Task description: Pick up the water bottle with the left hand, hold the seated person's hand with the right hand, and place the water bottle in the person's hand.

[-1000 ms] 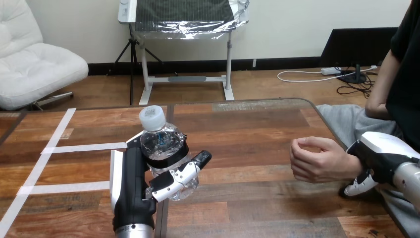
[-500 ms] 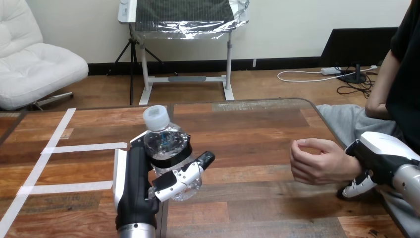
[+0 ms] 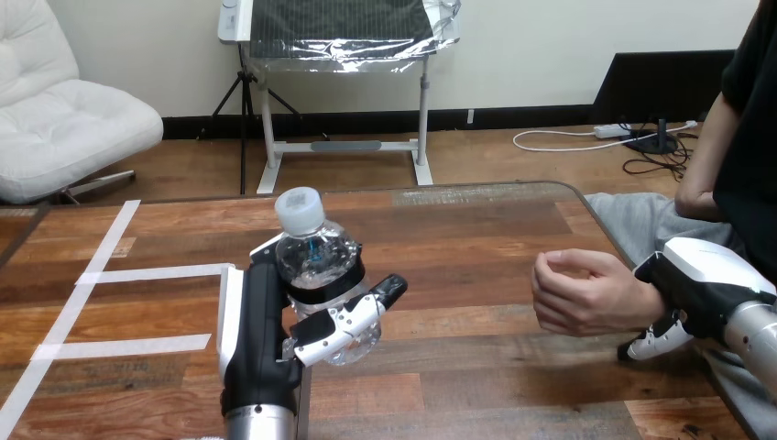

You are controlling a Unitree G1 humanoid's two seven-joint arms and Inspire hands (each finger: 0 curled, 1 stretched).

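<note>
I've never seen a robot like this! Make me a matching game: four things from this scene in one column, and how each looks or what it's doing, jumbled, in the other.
Column one
1. water bottle
2. left hand
3. right hand
4. person's hand

Column two
A. loosely curled, empty
B. at the person's wrist
C. clear, with a white cap
D. wrapped round the bottle

Pairs: 1-C, 2-D, 3-B, 4-A

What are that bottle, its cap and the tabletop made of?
The water bottle in the left hand looks like thin clear plastic: you see through it and it glints. Its cap seems matte white plastic. The table appears to be varnished wood planks, with grain and a soft sheen.
</note>
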